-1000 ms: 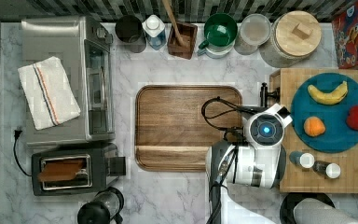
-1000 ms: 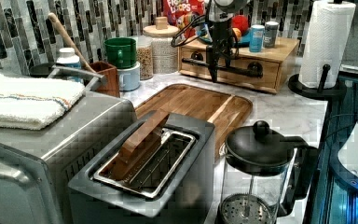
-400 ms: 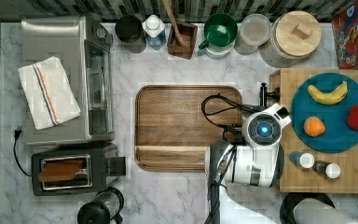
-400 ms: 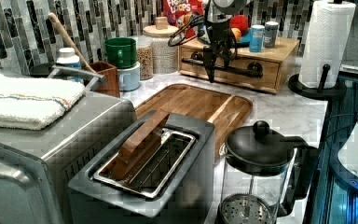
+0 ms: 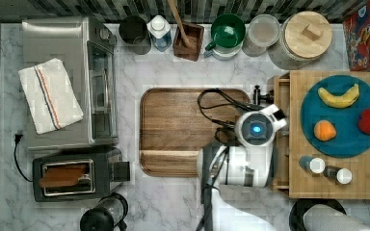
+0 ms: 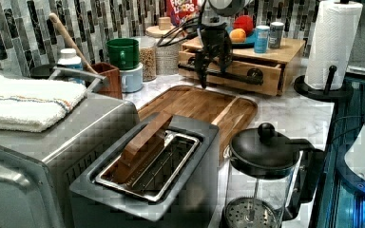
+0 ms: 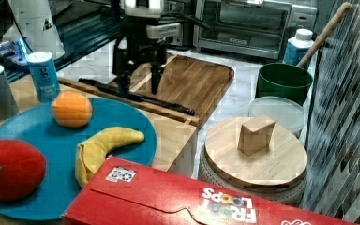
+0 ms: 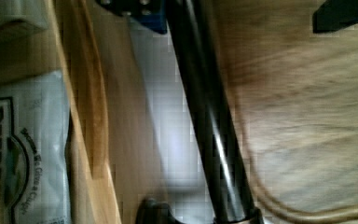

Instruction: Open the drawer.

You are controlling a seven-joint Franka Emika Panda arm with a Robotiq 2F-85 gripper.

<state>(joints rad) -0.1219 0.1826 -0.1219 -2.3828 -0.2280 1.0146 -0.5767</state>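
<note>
The red cereal box (image 7: 201, 199) reads "FROOT LOOPS"; the packet (image 8: 28, 154) in the drawer (image 8: 91, 140) has print that is only partly readable.

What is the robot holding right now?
The gripper sits around the black bar handle of the drawer, near the handle's middle. It is not squeezing the bar.

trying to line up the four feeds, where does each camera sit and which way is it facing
Top view: overhead, straight down on the marble counter; the white arm covers the light bamboo drawer.
Left view: low, by the steel toaster, looking across the dark walnut tray at the gripper around the long black bar handle.
Right view: behind the teal plate, facing the toaster oven; gripper seen from behind.
Wrist view: straight down on the handle.
Shared: gripper astride the handle in left and right views.
</note>
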